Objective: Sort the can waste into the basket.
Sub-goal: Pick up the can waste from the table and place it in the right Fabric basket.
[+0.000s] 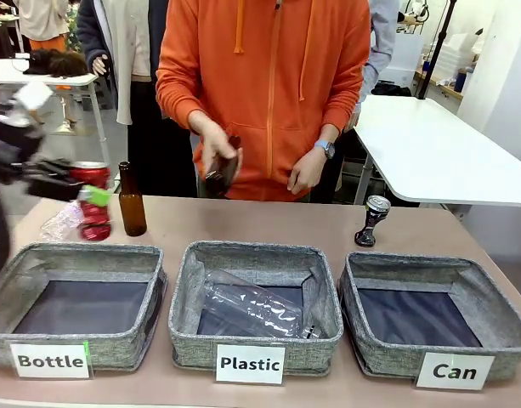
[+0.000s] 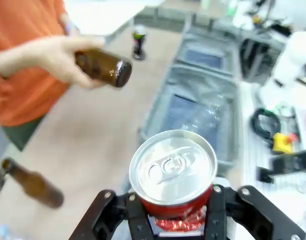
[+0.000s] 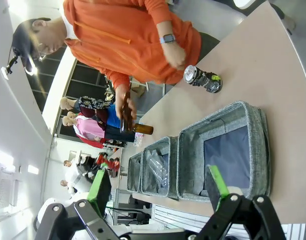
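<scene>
The red can is in the air above the left of the table, upright and pinched around its dented middle by the left claw. In the left wrist view the two fingers press on either side of the red can, whose silver top faces up. Its base is clear of the table.

The black can stands alone on the far right of the table, silver top up, just beyond the far rim of the Can basket. That basket sits at the near right; its dark bottom is bare. The right wrist view shows the Can basket close below, the black can past it, and the right claw spread wide with nothing between its green pads.

Below and to the right of the red can a brown bottle stands upright on the table. Behind the table's far edge, near the middle, a person's hand holds a second brown bottle above the table. The Plastic basket in the near middle holds a clear plastic bottle lying on its side. The Bottle basket sits at the near left.
</scene>
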Robot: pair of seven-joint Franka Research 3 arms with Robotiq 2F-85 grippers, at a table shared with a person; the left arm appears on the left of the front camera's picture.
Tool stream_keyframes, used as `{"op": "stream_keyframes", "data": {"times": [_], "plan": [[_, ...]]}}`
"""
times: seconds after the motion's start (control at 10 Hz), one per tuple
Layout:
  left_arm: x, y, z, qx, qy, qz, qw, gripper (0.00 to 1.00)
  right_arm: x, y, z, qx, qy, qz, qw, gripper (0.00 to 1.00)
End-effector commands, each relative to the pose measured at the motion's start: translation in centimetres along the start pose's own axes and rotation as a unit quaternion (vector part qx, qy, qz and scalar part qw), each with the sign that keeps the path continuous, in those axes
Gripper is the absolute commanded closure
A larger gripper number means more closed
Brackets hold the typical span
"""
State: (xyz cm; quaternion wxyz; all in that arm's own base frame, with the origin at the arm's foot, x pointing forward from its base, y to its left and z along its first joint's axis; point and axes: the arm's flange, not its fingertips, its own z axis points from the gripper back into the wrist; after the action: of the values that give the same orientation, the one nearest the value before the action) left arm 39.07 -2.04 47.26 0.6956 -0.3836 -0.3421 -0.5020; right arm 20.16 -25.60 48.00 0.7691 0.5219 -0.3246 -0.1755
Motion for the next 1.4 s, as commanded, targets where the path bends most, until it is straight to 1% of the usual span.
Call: {"op": "stream_keyframes", "data": {"times": [0.0,0.1,0.2,0.3,0.4,0.5,0.6,0.7,0.9,1.0,1.1,1.2,1.3], "plan": [[-1.4,-3.3,5.7,0.011,-0.008,0.001,1.0,1.0,0.3,0.1,0.1,0.011,-0.009,0.013,1.0,0.0],[-3.1,-4.7,11.6,0.045,-0.039,-0.011,0.998,1.0,0.3,0.1,0.1,0.011,-0.009,0.013,1.0,0.0],[-5.8,-6.3,18.8,0.047,-0.062,-0.041,0.996,1.0,0.3,0.1,0.1,0.011,-0.009,0.013,1.0,0.0],[-9.6,-8.6,25.3,0.082,-0.048,-0.067,0.993,1.0,0.3,0.1,0.1,0.011,-0.009,0.013,1.0,0.0],[-12.1,-11.3,29.2,0.103,-0.04,-0.07,0.991,1.0,0.3,0.1,0.1,0.011,-0.009,0.013,1.0,0.0],[-13.9,-13.4,31.7,0.116,-0.039,-0.085,0.989,1.0,0.3,0.1,0.1,0.011,-0.009,0.013,1.0,0.0],[-15.3,-15.1,33.5,0.134,-0.046,-0.087,0.986,1.0,0.3,0.1,0.1,0.011,-0.009,0.013,1.0,0.0],[-16.5,-16.3,35.2,0.143,-0.078,-0.083,0.983,1.0,0.3,0.1,0.1,0.011,-0.009,0.013,1.0,0.0],[-18.0,-16.3,36.7,0.163,-0.112,-0.074,0.978,1.0,0.3,0.1,0.1,0.011,-0.009,0.013,1.0,0.0],[-18.4,-16.1,36.7,0.156,-0.133,-0.08,0.976,1.0,0.3,0.1,0.1,0.011,-0.009,0.013,1.0,0.0],[-18.3,-16.1,36.5,0.157,-0.138,-0.082,0.975,1.0,0.3,0.1,0.1,0.011,-0.009,0.013,1.0,0.0],[-17.5,-16.1,35.9,0.161,-0.147,-0.076,0.973,1.0,0.3,0.1,0.1,0.011,-0.009,0.013,1.0,0.0],[-16.7,-15.6,35.2,0.161,-0.156,-0.056,0.973,1.0,0.3,0.1,0.1,0.011,-0.009,0.013,1.0,0.0]]}}
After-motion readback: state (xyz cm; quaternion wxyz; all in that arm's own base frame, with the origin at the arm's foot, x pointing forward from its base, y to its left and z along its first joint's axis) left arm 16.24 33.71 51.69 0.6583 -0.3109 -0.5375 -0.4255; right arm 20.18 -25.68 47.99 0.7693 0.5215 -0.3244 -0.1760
